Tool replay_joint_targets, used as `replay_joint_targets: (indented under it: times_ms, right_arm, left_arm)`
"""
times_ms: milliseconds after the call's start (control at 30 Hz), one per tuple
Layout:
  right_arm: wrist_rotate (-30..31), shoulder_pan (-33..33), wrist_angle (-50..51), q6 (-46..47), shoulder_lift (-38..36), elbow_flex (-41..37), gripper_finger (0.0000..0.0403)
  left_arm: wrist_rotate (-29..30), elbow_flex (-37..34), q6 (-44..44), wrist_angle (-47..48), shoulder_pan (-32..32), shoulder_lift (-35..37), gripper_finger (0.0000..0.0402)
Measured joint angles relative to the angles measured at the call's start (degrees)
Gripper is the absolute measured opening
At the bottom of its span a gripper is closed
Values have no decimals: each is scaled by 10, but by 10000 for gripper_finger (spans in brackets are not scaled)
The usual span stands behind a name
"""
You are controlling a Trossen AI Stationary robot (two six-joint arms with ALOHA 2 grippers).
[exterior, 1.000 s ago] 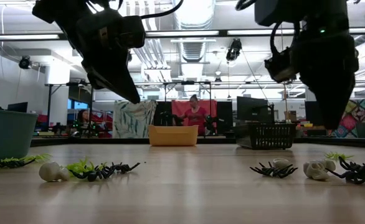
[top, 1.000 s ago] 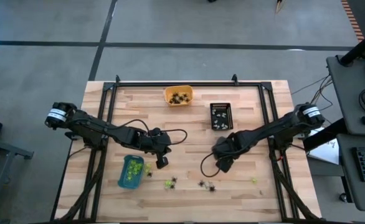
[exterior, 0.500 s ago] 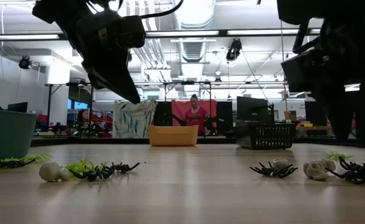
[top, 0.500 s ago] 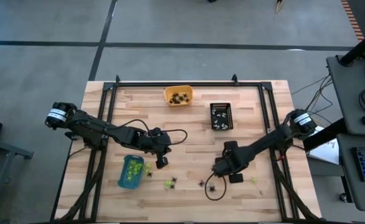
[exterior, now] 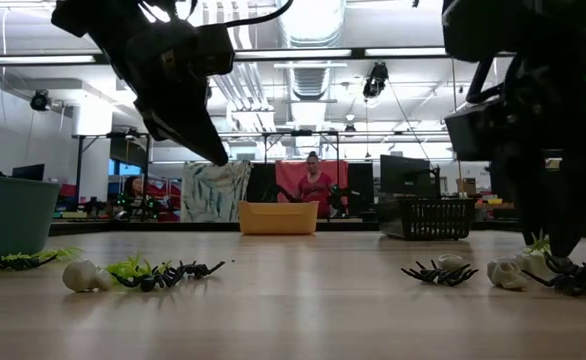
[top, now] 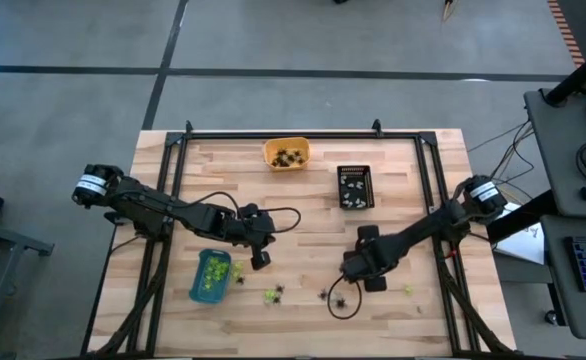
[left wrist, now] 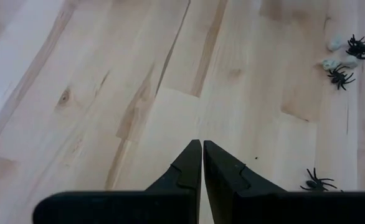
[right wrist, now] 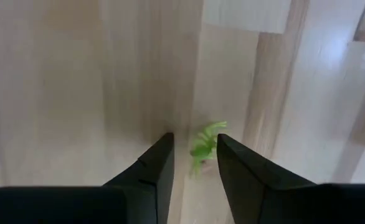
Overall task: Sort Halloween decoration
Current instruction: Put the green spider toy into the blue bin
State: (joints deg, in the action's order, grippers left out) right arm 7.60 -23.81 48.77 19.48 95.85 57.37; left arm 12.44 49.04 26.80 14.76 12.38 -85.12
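Observation:
Small trinkets lie loose on the wooden table: a lime-green and black cluster (top: 273, 294), black spiders (top: 331, 297) and a lime-green piece (top: 408, 291). In the low view a whitish skull (exterior: 508, 272) and a black spider (exterior: 435, 271) lie near my right gripper (exterior: 563, 250). That gripper (right wrist: 195, 140) is open and low over the table (top: 358, 282), its fingers on either side of a lime-green spider (right wrist: 204, 146); whether they touch it does not show. My left gripper (left wrist: 202, 144) is shut on nothing and hovers beside the blue tray (top: 210, 277).
An orange tray (top: 286, 154) and a black basket (top: 354, 187) stand near the table's far edge, both with trinkets inside. The blue tray holds lime-green pieces. A loop of the right arm's cable (top: 338, 308) lies by the black spiders. A person (exterior: 313, 185) stands far behind.
My right gripper has moved toward the table's near edge and come down close to the tabletop by the trinkets on the right. My left arm has kept still, and no trinket has visibly moved.

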Motion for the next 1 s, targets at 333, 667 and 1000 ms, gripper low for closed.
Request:
replay_joint_targets:
  times_ms: [333,667,1000]
  right_arm:
    - [-10,13,-19,-11,21,-12,27]
    - [1,27,-63,20,-64,-3,10]
    - [-20,82,-530,-121,-77,-3,9]
  left_arm:
    - [5,0,-4,-3,0,0,0]
    - [15,0,-8,-3,12,43,0]
    - [122,0,-40,-2,73,202,0]
